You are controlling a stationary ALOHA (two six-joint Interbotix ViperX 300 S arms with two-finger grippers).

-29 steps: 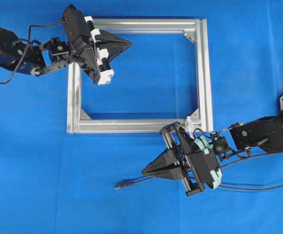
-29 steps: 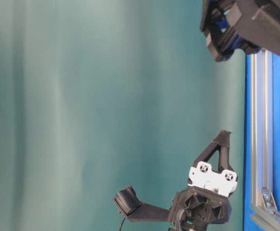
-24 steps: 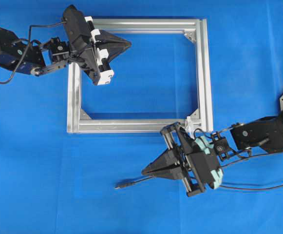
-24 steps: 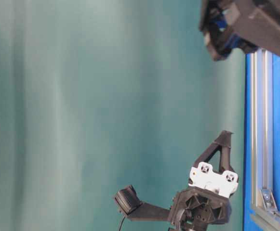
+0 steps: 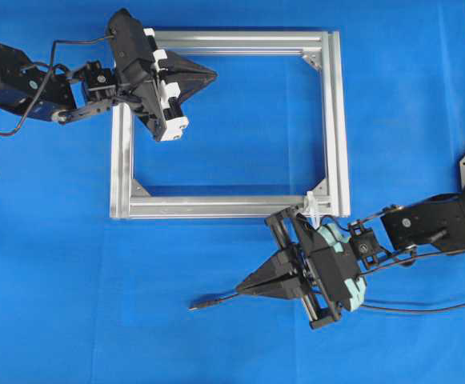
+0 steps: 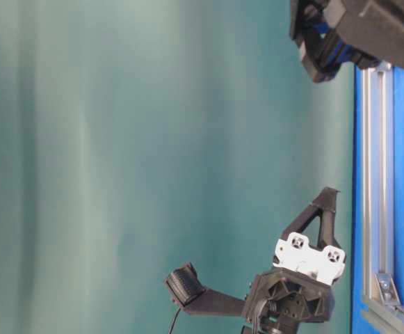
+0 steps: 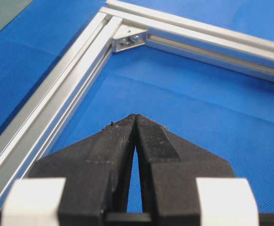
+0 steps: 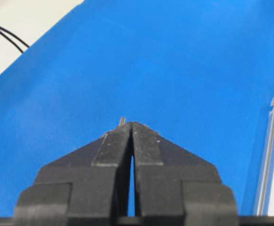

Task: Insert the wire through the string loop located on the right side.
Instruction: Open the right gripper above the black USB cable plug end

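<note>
Right hand (image 5: 243, 290) lower, wire (image 5: 216, 302) beneath it

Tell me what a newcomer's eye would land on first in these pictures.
First, the silver aluminium frame, a bright rectangle on the blue table, upper middle of the overhead view. Next, the two black arms: the left claw shut over the frame's upper left corner, the right claw shut below the frame's lower right corner. The wire runs beneath that claw's tip, its plug lying on the cloth; the tiny white string loop sits at the frame's lower right corner.
</note>
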